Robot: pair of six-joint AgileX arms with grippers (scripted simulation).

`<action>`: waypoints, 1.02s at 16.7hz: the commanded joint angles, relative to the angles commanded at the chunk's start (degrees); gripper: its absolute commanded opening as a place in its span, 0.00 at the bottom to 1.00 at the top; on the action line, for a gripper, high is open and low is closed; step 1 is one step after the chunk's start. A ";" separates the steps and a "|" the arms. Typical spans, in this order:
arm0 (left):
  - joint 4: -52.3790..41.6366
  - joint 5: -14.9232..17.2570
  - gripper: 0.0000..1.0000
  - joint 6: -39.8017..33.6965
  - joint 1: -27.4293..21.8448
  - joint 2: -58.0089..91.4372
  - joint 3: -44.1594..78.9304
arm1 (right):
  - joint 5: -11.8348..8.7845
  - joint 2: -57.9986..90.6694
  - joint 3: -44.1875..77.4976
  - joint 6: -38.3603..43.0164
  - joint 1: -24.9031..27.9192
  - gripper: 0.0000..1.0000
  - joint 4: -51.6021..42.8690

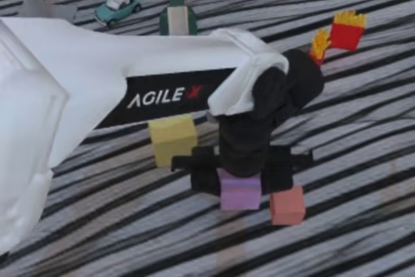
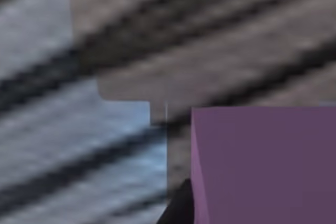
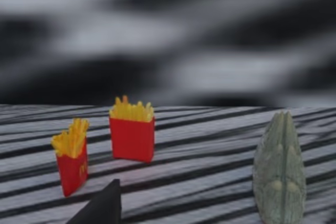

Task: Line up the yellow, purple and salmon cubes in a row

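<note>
The purple cube sits between the black fingers of my left gripper, which is shut on it at the table's middle. In the left wrist view the purple cube looms close, with one dark finger pressed against its side. Up and to the left of it, partly under my white arm, is the yellow cube. The salmon cube lies just right of the purple one, slightly nearer the front edge. My right arm is out of the top view. Only one dark fingertip of its gripper shows, with nothing by it.
Two red fries cartons stand at the back right, also seen as fries cartons from the right wrist. A teal toy car and a green bottle-like object are at the back. A grey-green oval object stands near my right gripper.
</note>
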 joint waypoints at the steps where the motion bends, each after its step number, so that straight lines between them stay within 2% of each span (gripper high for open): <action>1: 1.57 0.01 0.00 0.02 0.02 0.53 -1.26 | 0.00 0.00 0.00 0.00 0.00 1.00 0.00; 6: 2.87 0.01 0.00 0.03 0.03 1.05 -2.43 | 0.00 0.00 0.00 0.00 0.00 1.00 0.00; 17: 2.87 0.01 0.83 0.03 0.03 1.05 -2.43 | 0.00 0.00 0.00 0.00 0.00 1.00 0.00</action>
